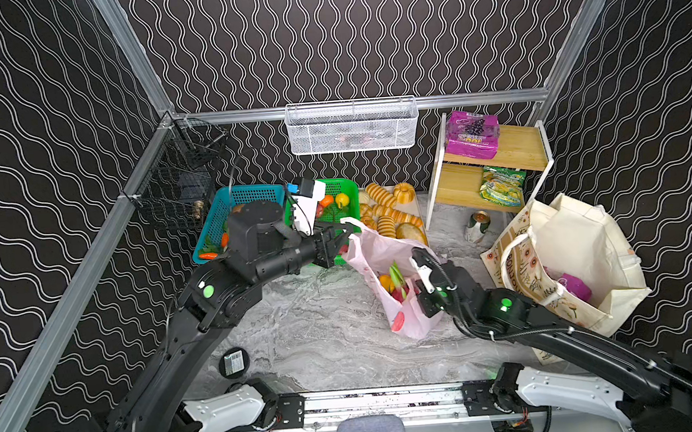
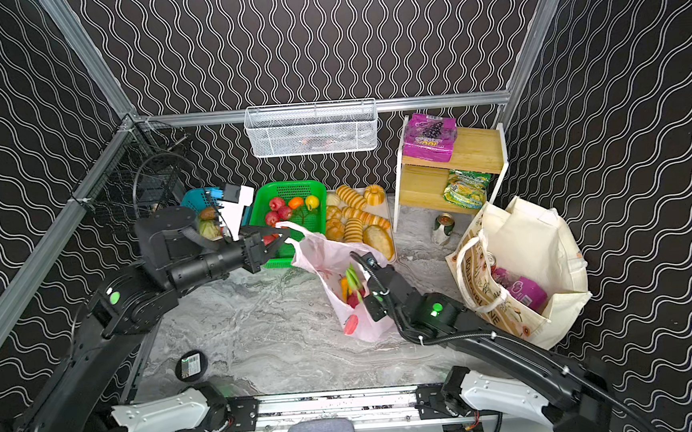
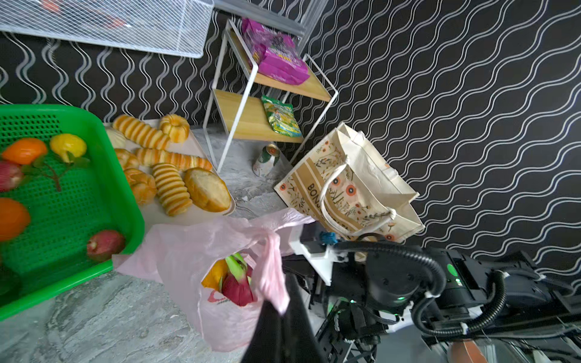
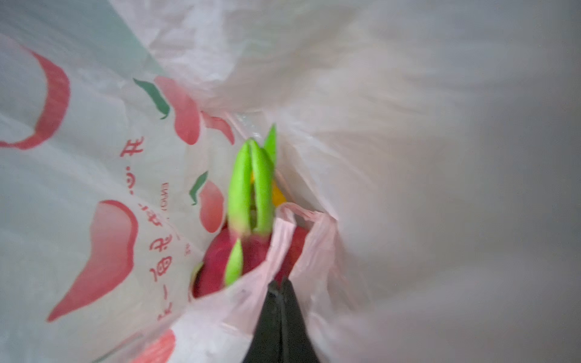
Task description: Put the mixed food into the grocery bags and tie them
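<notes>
Pink plastic bag (image 1: 375, 248) is stood on the bench (image 1: 315, 336) beside the green basket (image 2: 288, 186), dragon fruit (image 4: 217, 261) inside. One handle is clamped in the shut jaws of the left gripper (image 1: 345, 233), and the right gripper (image 4: 281, 284) is shut at the bag's other side. Handles should be drawn up evenly, then crossed; thin film could be torn if yanked.

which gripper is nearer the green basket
Left. The left gripper is over the front of the green basket, holding a pink bag handle; the right gripper is apart, at the bag's other side.
</notes>
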`<action>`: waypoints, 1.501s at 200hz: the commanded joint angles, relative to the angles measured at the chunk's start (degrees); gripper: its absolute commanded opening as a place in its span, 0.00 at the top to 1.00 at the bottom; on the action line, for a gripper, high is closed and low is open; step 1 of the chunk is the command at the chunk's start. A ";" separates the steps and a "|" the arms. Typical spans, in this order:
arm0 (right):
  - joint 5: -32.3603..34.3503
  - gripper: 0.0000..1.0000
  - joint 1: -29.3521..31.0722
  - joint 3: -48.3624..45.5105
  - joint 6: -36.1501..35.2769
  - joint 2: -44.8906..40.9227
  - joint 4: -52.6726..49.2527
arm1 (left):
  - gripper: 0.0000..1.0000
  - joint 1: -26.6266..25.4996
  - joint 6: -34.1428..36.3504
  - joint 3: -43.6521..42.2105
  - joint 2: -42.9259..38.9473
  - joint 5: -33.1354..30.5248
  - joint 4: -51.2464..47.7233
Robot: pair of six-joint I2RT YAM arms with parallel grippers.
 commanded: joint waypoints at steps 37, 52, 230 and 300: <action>-22.91 0.96 -13.67 8.67 -2.85 -2.29 -0.89 | 1.00 0.03 -4.08 4.04 -0.40 -2.82 -5.53; -22.13 0.74 -14.24 13.15 2.02 2.18 -4.50 | 1.00 0.03 -5.96 3.37 -0.63 -2.62 -5.40; 6.63 0.00 8.90 31.59 32.80 29.35 -8.98 | 1.00 -0.05 -9.59 0.60 -0.24 -2.81 -2.15; 11.35 0.85 3.13 25.96 27.06 24.23 -9.70 | 1.00 -0.05 -8.36 0.63 -3.23 -14.28 -8.19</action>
